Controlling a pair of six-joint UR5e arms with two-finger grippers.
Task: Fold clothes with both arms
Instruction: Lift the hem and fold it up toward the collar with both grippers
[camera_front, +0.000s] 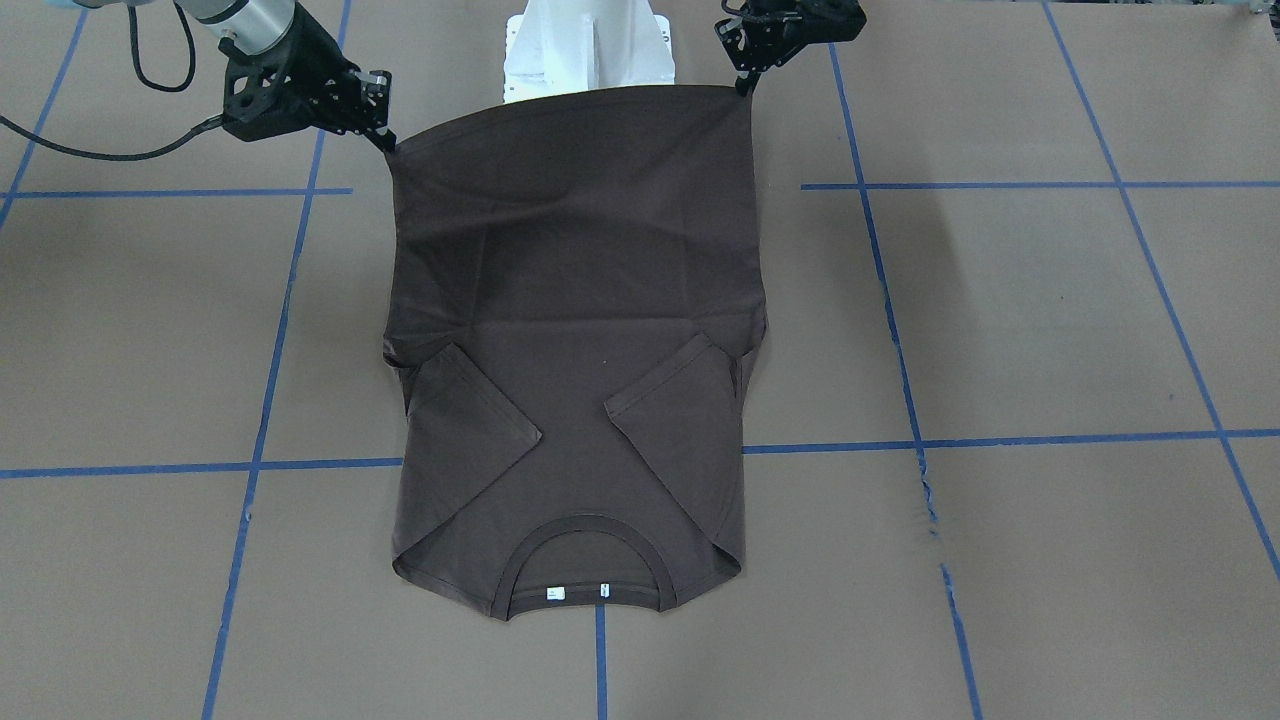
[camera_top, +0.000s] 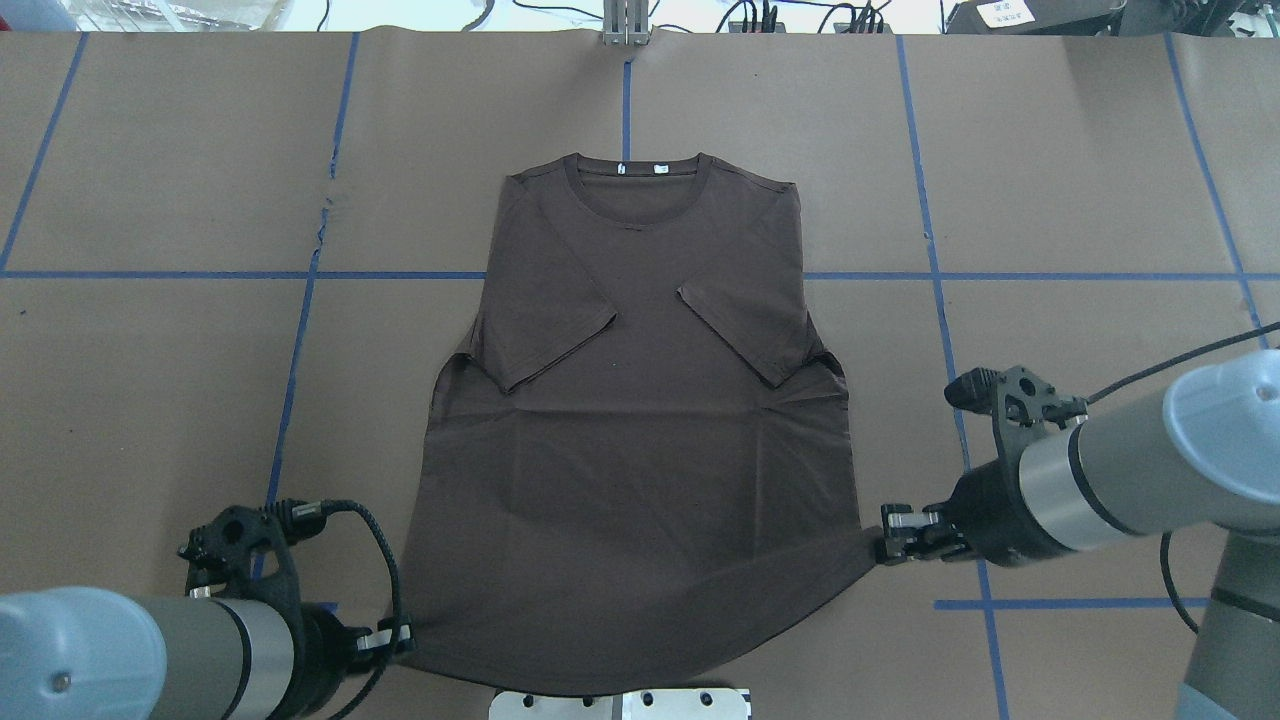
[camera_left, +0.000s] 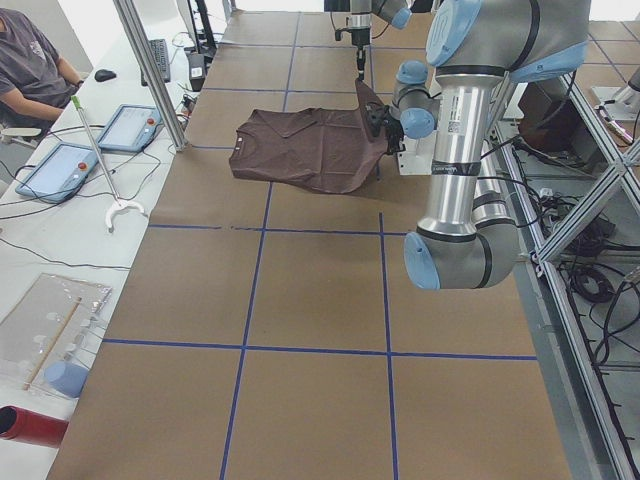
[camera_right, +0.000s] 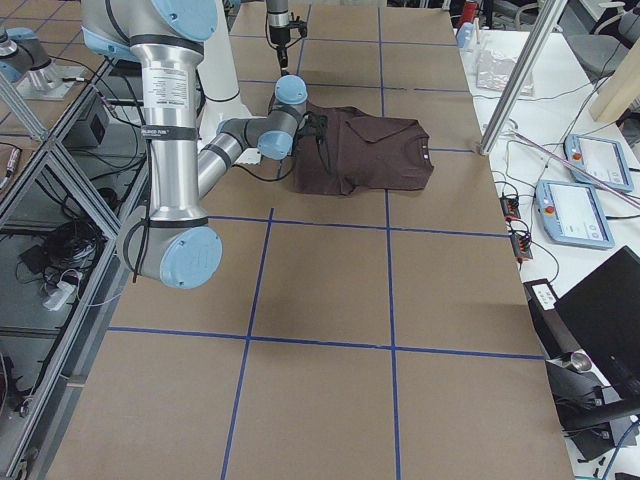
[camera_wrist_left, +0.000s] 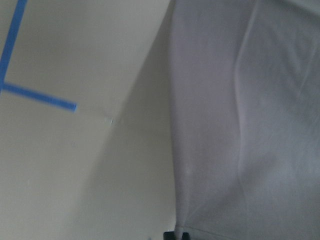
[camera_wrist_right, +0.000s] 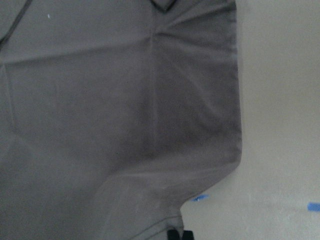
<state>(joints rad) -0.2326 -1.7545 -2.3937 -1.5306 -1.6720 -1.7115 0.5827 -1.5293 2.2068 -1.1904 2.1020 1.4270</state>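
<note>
Bottom-fold step: left gripper (camera_top: 398, 640) and right gripper (camera_top: 885, 545) each pinch a raised T-shirt (camera_top: 640, 450) hem corner; next, carry both evenly toward collar (camera_top: 640, 192).

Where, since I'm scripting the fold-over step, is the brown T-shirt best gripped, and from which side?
At the two hem corners, each from its outer side. The T-shirt has its sleeves folded in and its collar far from the robot, so the hem is the free near edge. The left end effector and right end effector pinch those corners that way.
</note>
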